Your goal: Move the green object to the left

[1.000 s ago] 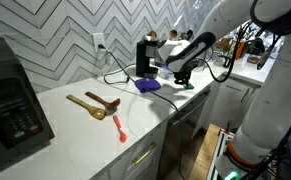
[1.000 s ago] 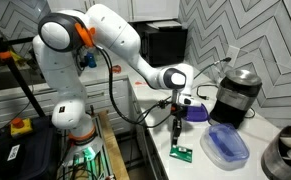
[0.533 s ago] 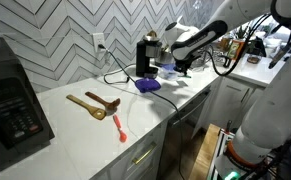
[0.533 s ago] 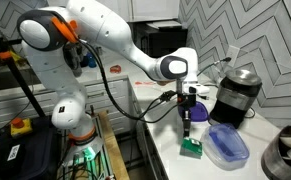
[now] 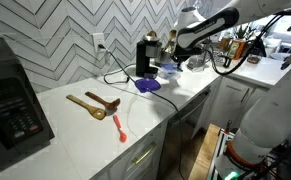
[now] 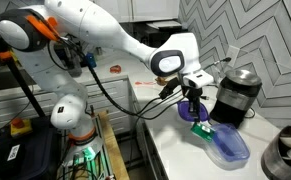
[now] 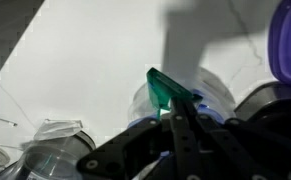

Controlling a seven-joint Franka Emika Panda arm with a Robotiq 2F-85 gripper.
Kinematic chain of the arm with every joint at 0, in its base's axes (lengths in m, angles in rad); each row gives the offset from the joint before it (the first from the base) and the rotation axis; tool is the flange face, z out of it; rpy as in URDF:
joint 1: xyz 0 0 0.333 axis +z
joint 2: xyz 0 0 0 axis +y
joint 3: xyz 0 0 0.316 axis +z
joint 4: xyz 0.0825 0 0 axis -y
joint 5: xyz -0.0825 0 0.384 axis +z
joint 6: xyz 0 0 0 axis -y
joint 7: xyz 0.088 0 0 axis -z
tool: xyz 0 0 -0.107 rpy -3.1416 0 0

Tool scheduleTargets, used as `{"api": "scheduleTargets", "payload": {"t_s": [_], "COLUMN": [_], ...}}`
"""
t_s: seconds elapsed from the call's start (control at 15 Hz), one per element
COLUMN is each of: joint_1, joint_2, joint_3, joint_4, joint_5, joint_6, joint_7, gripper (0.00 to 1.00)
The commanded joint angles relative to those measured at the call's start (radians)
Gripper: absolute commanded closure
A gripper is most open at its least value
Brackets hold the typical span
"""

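My gripper (image 6: 196,116) is shut on the green object (image 6: 200,129), a small flat bright-green piece, and holds it in the air just above the near rim of the blue bowl (image 6: 225,150). In the wrist view the green object (image 7: 169,92) sticks out between the dark fingers (image 7: 175,125), with the bowl (image 7: 217,92) behind it. In an exterior view the gripper (image 5: 177,63) hangs to the right of the purple disc (image 5: 148,85), which lies flat on the white counter (image 5: 95,130). The green piece is too small to make out there.
A black coffee maker (image 5: 145,55) stands behind the purple disc and shows close beside the gripper (image 6: 235,95). Wooden utensils (image 5: 93,104) and a red utensil (image 5: 119,127) lie mid-counter. A black appliance (image 5: 10,105) stands at the far end. A metal pot (image 6: 285,155) is near the bowl.
The gripper has raised the green object it already held and moved it a little toward the blue bowl and the coffee maker.
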Motion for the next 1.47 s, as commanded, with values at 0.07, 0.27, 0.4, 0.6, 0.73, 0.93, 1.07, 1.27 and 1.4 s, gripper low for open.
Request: {"api": "scheduleTargets", "payload": {"t_s": [0.07, 0.27, 0.4, 0.6, 0.73, 0.93, 1.07, 1.27, 1.4], "joint_1": [0.004, 0.019, 0.034, 0.05, 0.022, 0.011, -0.009, -0.094, -0.134], "joint_2": [-0.041, -0.052, -0.07, -0.094, -0.11, -0.124, -0.12, -0.114, -0.114], "joint_3": [-0.024, -0.04, -0.053, -0.068, -0.045, -0.043, -0.034, 0.024, 0.05], "joint_4": [-0.104, -0.142, -0.153, -0.155, -0.164, -0.164, -0.155, -0.166, -0.167], "joint_5": [0.27, 0.5, 0.654, 0.834, 0.782, 0.757, 0.706, 0.45, 0.299], "joint_6": [0.133, 0.149, 0.13, 0.087, 0.106, 0.089, 0.056, 0.061, 0.042], "joint_7": [-0.086, -0.189, -0.271, -0.387, -0.376, -0.374, -0.349, -0.223, -0.164], "gripper": [0.99, 0.99, 0.99, 0.99, 0.99, 0.99, 0.99, 0.99, 0.99]}}
